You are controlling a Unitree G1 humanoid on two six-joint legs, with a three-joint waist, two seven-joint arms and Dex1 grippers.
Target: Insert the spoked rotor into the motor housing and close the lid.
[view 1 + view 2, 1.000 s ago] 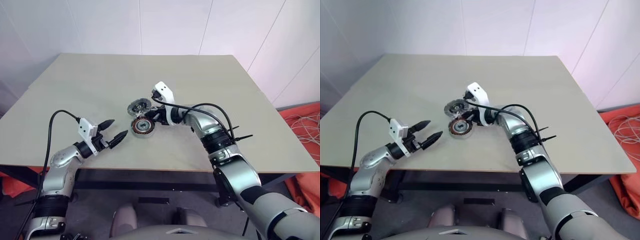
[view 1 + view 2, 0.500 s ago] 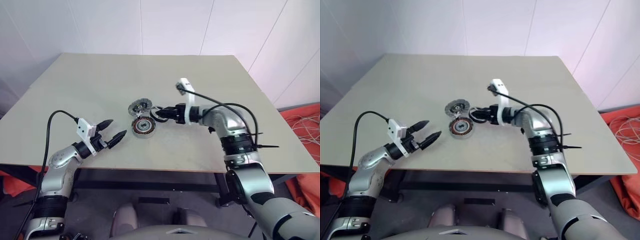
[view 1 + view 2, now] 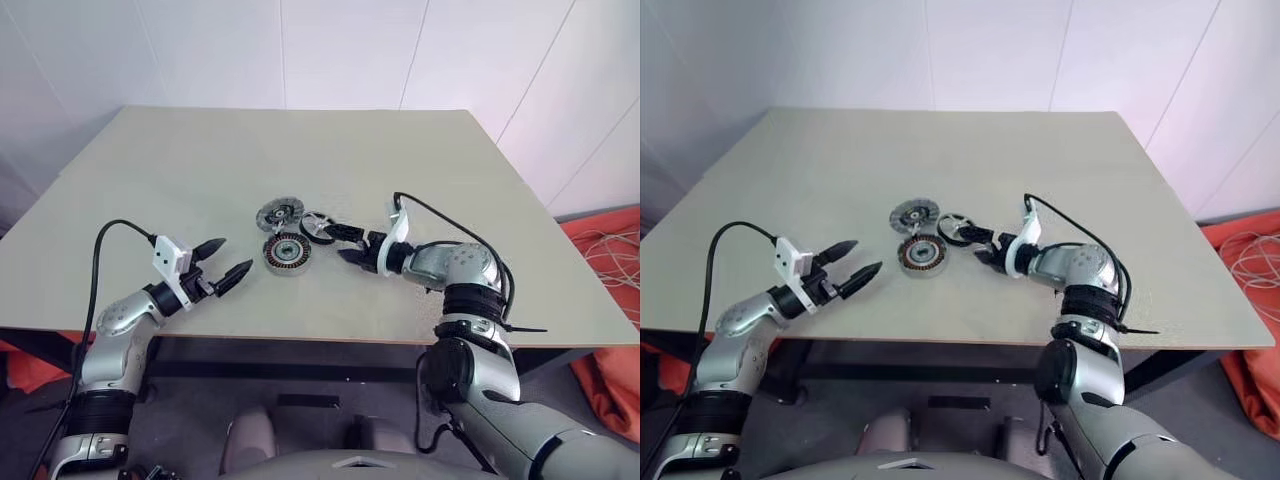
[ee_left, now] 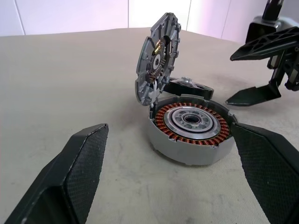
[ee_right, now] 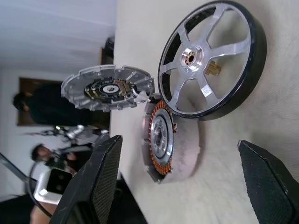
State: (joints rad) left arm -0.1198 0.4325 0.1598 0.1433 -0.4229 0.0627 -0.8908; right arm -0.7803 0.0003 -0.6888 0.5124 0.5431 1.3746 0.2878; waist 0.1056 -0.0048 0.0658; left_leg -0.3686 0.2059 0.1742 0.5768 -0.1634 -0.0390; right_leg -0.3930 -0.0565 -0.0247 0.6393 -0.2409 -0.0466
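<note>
The motor housing (image 3: 287, 254), a silver cup with copper windings, rests on the table a little left of centre. Its ribbed grey lid (image 3: 279, 213) stands tilted open at the far rim of the housing. Just right of the lid, the spoked rotor (image 3: 318, 226) lies loose on the table, black with silver spokes. My right gripper (image 3: 345, 244) is open right beside the rotor, its jaws pointing left, nothing between them. My left gripper (image 3: 225, 258) hovers open to the left of the housing, aimed at it; the left wrist view shows the housing (image 4: 189, 126) between its fingers (image 4: 84, 158), farther ahead.
The beige table (image 3: 200, 170) has bare room all around the parts. Its front edge runs close under both arms. Orange cloth and cables (image 3: 605, 250) lie on the floor to the right. A person (image 5: 28, 105) shows in the background of the right wrist view.
My right gripper opened and let go of the rotor, which now lies on the table beside the lid. The right hand rolled and drew back to the right. The left arm kept still.
</note>
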